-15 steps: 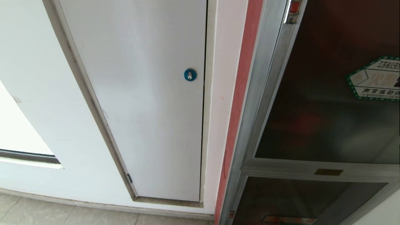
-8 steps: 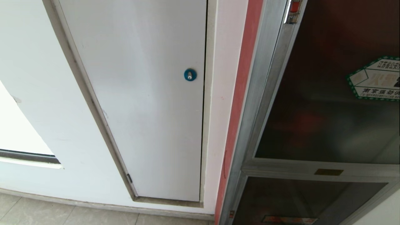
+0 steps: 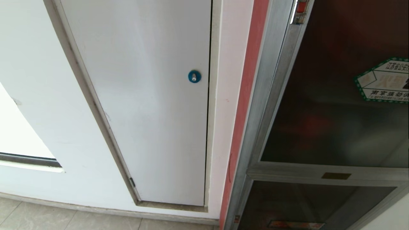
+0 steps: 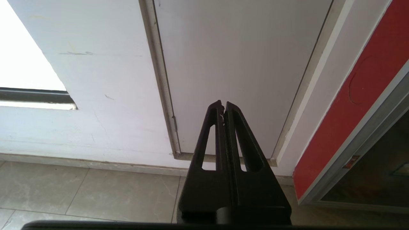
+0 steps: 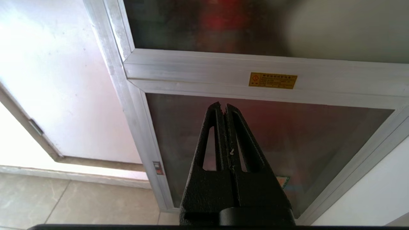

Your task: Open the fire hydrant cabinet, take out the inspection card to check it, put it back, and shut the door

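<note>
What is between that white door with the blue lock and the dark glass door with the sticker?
In the head view, a strip of white wall, then a red band, then the cabinet's silver metal frame separate the white panel door from the tinted glass door.

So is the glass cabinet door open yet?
No, the door sits shut in the silver frame of the fire hydrant cabinet, neither gripper touching it.

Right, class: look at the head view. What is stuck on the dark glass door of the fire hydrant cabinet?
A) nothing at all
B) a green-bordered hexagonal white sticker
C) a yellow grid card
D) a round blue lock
B: the green-bordered hexagonal sticker sits on the dark glass door, while the round blue lock is on the separate white panel door.
</note>
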